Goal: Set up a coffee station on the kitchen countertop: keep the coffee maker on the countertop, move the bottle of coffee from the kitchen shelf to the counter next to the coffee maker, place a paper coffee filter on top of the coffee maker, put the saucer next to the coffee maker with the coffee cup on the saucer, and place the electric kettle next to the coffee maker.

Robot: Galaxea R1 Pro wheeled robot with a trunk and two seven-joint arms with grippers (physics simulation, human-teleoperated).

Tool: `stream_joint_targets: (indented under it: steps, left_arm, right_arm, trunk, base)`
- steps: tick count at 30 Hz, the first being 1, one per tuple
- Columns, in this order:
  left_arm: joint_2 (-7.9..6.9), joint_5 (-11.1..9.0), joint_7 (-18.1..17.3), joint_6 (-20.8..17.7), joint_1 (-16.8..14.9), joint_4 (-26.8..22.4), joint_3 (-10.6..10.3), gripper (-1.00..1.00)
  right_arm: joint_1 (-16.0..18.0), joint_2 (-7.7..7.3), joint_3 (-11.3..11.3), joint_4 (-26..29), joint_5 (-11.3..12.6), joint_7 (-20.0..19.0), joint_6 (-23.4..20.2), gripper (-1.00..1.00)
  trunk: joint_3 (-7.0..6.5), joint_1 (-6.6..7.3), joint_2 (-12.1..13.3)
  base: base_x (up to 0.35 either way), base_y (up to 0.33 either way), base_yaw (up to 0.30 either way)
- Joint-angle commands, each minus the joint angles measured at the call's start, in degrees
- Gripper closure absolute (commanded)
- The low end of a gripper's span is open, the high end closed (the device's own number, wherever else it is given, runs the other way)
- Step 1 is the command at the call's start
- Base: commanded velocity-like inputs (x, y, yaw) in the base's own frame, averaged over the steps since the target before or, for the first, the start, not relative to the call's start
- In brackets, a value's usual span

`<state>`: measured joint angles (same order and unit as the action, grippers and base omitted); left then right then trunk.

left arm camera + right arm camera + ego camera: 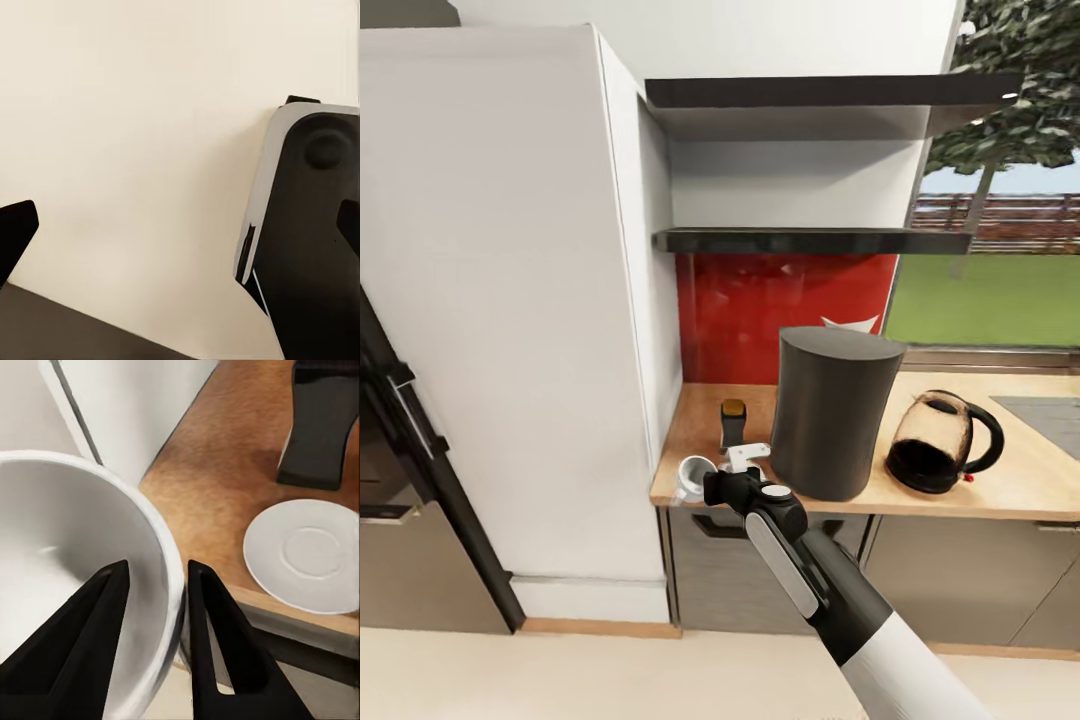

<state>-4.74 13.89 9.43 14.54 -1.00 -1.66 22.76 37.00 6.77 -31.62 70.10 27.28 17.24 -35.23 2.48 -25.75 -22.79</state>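
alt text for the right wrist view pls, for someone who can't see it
The right tool pinches the rim of the white coffee cup, one finger inside and one outside. Beyond it the empty white saucer lies near the front edge of the wooden kitchen countertop.

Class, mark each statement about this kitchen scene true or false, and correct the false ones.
1. The right gripper pinches the coffee cup's rim. True.
2. The coffee cup stands on the saucer. False: the saucer is bare, the cup beside it.
3. The electric kettle is on the kitchen countertop. True.
4. The bottle of coffee sits on a kitchen shelf. False: it stands on the countertop beside the coffee maker.
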Motion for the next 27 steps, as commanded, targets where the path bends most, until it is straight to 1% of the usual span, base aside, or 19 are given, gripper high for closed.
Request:
stream_joint_targets:
  steps: [1,5,20,27]
  left_arm:
    - [0.02,0.6,0.2,0.2,-0.1,0.1,0.4,-1.0]
    - [0.07,0.6,0.2,0.2,-0.1,0.1,0.4,-1.0]
    - [0.0,0.6,0.2,0.2,0.0,0.1,0.7,-1.0]
    - [0.0,0.5,0.2,0.2,0.0,0.1,0.8,-1.0]
  right_arm:
    - [0.1,0.0,-0.1,0.0,0.6,0.6,-0.1,1.0]
    - [0.1,0.0,-0.1,0.0,0.6,0.6,-0.1,1.0]
    - [0.1,0.0,-0.1,0.0,0.6,0.6,-0.1,1.0]
    - [0.1,0.0,-0.1,0.0,0.6,0.6,-0.1,1.0]
  trunk:
    - [0.13,-0.04,-0.1]
    - [0.13,-0.04,-0.1]
    - [0.13,-0.04,-0.1]
    - [0.13,-0.04,-0.1]
  base:
    - [0.0,0.021,-0.266]
    - [-0.039,0.135,-0.266]
    - [-0.14,0.24,-0.267]
    - [-0.023,0.077,-0.266]
